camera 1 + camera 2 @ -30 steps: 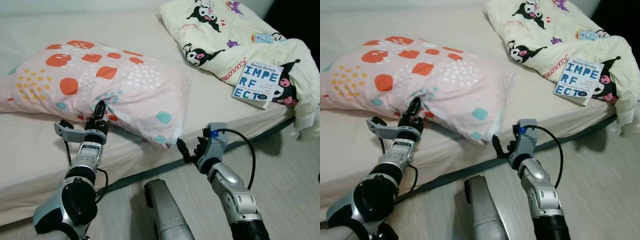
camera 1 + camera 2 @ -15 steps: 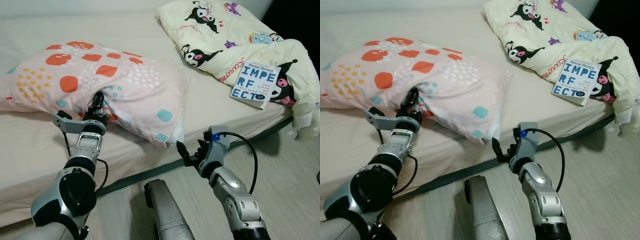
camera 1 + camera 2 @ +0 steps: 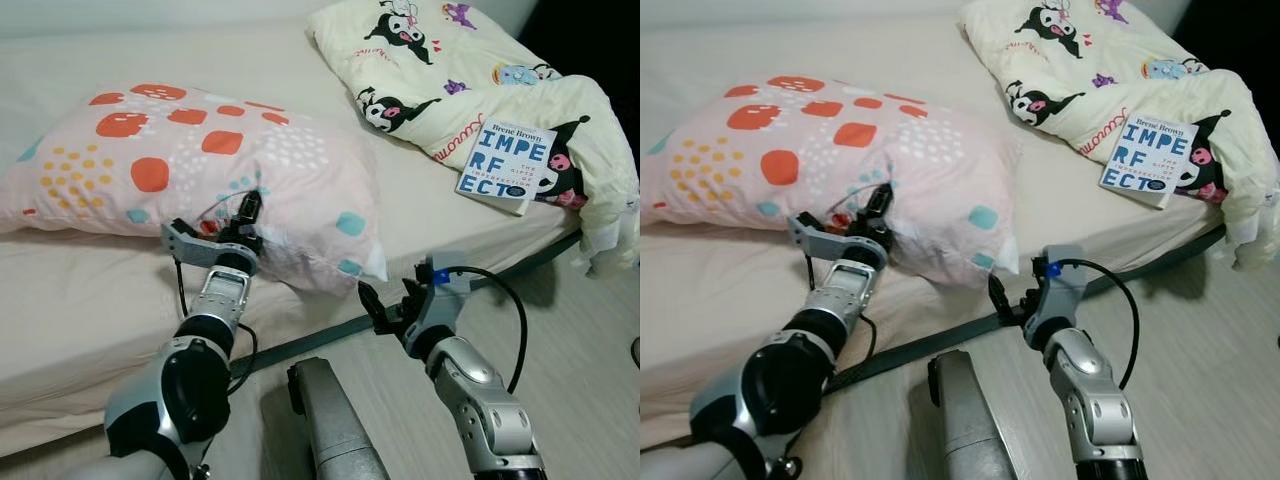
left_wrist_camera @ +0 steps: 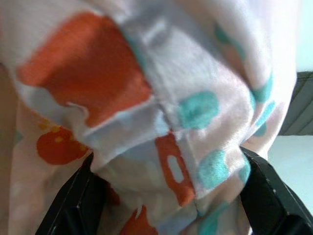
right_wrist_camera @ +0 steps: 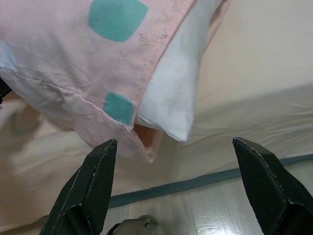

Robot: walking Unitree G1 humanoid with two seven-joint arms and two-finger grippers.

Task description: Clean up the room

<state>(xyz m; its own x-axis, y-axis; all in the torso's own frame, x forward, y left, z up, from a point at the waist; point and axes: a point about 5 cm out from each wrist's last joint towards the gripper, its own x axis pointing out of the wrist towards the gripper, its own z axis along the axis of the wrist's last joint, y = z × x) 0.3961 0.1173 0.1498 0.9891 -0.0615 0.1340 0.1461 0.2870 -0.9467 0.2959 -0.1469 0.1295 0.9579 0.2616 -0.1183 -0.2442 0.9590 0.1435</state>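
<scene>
Nearest in, the right gripper [image 3: 368, 303] hangs off the bed's edge over the floor [image 3: 590, 370], fingers [image 5: 93, 188] spread wide, aimed at the open corner of the pillow [image 3: 200, 160] just ahead. The left gripper [image 3: 247, 208] is up on the bed [image 3: 90, 290], pinching a fold of that spotted pink pillow's near edge. Farther back on the right, a book [image 3: 501, 167] lies on the cartoon-print quilt [image 3: 440, 70].
</scene>
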